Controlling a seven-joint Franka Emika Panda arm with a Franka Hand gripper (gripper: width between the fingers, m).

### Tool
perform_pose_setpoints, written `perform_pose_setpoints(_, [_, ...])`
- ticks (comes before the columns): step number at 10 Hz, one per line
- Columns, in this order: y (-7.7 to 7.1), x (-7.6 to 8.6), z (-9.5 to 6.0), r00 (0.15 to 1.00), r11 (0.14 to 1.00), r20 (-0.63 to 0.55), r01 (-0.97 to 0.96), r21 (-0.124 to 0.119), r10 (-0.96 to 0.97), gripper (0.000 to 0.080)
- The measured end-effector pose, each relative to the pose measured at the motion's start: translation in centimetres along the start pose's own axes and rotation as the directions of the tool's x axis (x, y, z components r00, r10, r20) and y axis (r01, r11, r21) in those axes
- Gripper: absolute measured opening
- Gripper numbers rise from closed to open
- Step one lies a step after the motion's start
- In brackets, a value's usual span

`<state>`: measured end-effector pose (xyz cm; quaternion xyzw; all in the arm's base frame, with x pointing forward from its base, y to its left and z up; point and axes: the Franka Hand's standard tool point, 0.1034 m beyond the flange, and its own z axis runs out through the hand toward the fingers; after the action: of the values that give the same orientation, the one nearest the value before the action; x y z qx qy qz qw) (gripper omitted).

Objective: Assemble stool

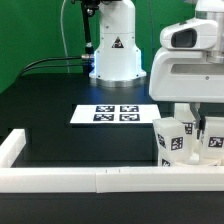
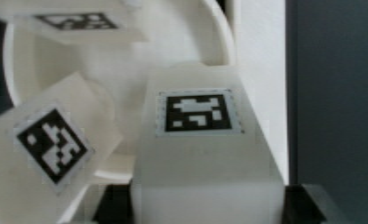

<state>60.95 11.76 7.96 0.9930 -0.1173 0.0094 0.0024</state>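
The hand (image 1: 200, 128) is low over the stool parts at the exterior view's right, close to the border rail (image 1: 100, 178). In the wrist view its two dark fingertips (image 2: 110, 205) stand on both sides of one upright leg (image 2: 199, 150), touching it, so I judge the hand is clamped on this leg. The tag faces the camera. Behind the held leg lies the round seat (image 2: 199, 45), and just beside it another leg (image 2: 56, 145) leans tilted. Probably the leg is kept vertical so it can go into the seat. The marker board (image 1: 110, 114) lies on the tabletop (image 1: 50, 120), apart from the hand.
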Motion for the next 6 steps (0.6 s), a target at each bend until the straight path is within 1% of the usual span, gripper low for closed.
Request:
perform_pose_setpoints(2, [0.2, 0.0, 0.0, 0.989, 0.989, 0.002, -0.146, 0.002, 0.146, 0.0333])
perform_pose_setpoints(3, [0.6, 0.1, -0.1, 0.950, 0.950, 0.009, -0.313, 0.010, 0.313, 0.0333])
perform_pose_setpoints(4, [0.8, 0.2, -0.2, 0.889, 0.889, 0.021, -0.458, 0.015, 0.457, 0.0333])
perform_pose_setpoints(5, [1.2, -0.1, 0.1, 0.759, 0.759, 0.046, -0.650, 0.026, 0.649, 0.0333])
perform_pose_setpoints(6, [1.5, -0.1, 0.1, 0.659, 0.658, 0.061, -0.752, 0.032, 0.750, 0.0333])
